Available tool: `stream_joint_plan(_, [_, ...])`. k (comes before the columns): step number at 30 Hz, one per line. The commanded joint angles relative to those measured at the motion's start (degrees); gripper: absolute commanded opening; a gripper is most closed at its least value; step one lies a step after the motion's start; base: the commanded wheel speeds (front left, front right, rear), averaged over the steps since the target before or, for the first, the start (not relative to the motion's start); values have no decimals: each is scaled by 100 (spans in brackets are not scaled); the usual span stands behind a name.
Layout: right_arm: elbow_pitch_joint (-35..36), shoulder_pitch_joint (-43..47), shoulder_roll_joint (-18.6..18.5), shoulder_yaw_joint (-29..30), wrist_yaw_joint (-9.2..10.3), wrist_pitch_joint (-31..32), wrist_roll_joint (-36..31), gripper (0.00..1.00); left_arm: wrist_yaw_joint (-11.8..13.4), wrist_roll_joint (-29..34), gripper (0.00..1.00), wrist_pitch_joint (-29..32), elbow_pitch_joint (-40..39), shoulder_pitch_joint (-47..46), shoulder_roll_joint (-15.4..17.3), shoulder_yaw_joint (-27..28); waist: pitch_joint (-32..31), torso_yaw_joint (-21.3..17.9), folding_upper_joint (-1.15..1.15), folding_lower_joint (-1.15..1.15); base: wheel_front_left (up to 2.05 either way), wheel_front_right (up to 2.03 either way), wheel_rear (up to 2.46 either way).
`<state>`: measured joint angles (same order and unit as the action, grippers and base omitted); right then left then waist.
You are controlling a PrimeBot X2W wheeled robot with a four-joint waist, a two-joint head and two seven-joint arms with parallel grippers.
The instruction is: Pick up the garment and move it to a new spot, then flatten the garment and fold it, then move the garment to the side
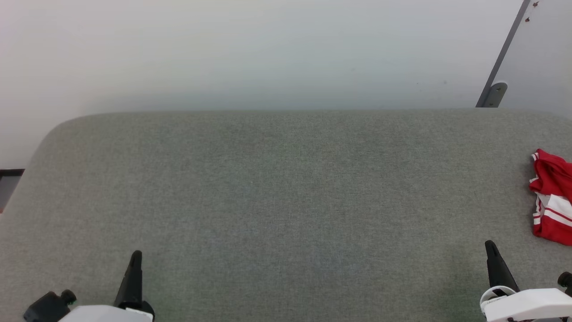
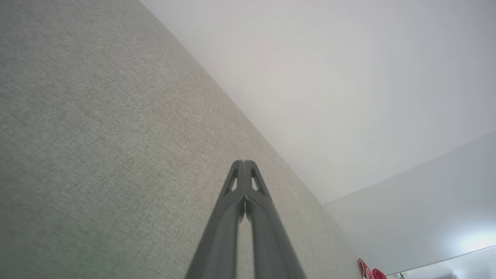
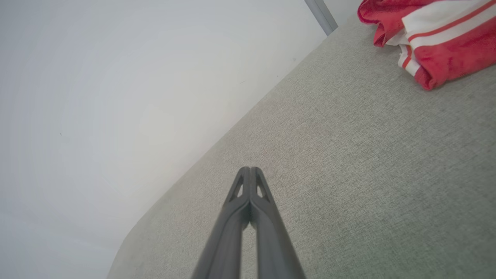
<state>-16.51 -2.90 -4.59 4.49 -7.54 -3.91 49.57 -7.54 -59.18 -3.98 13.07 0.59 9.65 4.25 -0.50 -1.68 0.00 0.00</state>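
Grey-green woven fabric covers the padded work surface (image 1: 286,201), which has rounded far corners and stands against a plain white wall (image 1: 268,53). A slanted grey metal post (image 1: 502,58) with a rounded bracket at its foot rises behind the far right corner.

1. Task item. The red jersey-style garment (image 1: 552,197), with white panels and red-white striped trim, lies folded in a compact bundle at the right edge of the work surface. In the head view the picture border cuts it off, so its full outline cannot be told.

2. Left gripper (image 1: 135,256). Its long dark fingers sit at the lower left of the head view, over bare fabric. In the left wrist view the two fingers (image 2: 237,182) press together at the tips, clenched on nothing. The garment is a small red patch at the bottom right of that view, well apart.

3. Right gripper (image 1: 490,245). It sits at the lower right of the head view. In the right wrist view its fingertips meet, with nothing grasped. The garment lies ahead and to the right, near but apart, with bare fabric between.
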Motion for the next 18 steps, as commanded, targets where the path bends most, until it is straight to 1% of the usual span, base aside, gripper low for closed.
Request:
stream_joint_plan(1, [89, -136, 0, 30, 4, 50, 220, 0, 4, -181, 0, 48, -49, -135, 12, 45, 2, 4, 0, 0, 0, 0, 0])
stream_joint_plan(12, [125, -182, 33, 64, 5, 240, 993, 0, 5, -779, 0, 240, -23, -245, -120, 84, 11, 27, 0, 0, 0, 0, 0])
stream_joint_plan(17, [136, -200, 46, 77, 5, 304, 1244, 0, 5, -974, 0, 300, -15, -285, -164, 97, 14, 36, 0, 0, 0, 0, 0])
stream_joint_plan(18, [143, -202, 51, 83, 5, 338, 1380, 0, 5, -1075, 0, 338, -10, -307, -184, 103, 16, 40, 0, 0, 0, 0, 0])
